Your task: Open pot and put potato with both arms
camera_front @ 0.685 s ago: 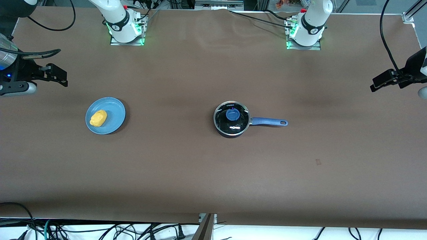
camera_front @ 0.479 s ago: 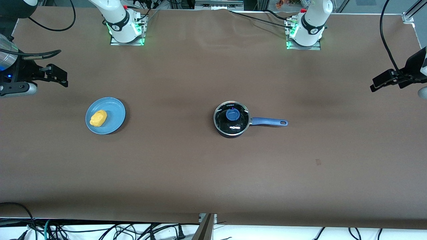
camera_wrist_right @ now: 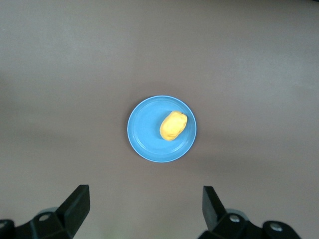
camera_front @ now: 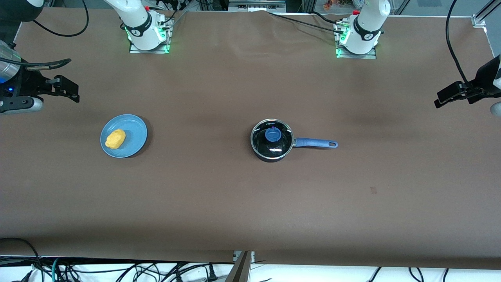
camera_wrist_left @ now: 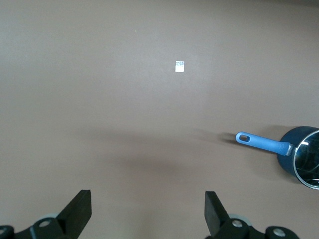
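Observation:
The black pot (camera_front: 271, 141) stands mid-table, shut by its glass lid with a blue knob (camera_front: 273, 134); its blue handle (camera_front: 316, 143) points toward the left arm's end. The yellow potato (camera_front: 115, 139) lies on a light-blue plate (camera_front: 135, 133) toward the right arm's end. My left gripper (camera_front: 450, 96) hangs open and empty over the left arm's end of the table; its wrist view shows the open gripper (camera_wrist_left: 147, 209) over bare table with the pot (camera_wrist_left: 299, 154) off to one side. My right gripper (camera_front: 66, 88) hangs open and empty over the right arm's end; its wrist view (camera_wrist_right: 144, 204) shows the potato (camera_wrist_right: 173, 125) on the plate (camera_wrist_right: 144, 129).
The brown table cover (camera_front: 250, 203) spans the whole view. A small tag (camera_front: 373, 190) lies on it nearer to the front camera than the pot's handle; it also shows in the left wrist view (camera_wrist_left: 180, 66). Cables (camera_front: 117, 270) hang along the table's front edge.

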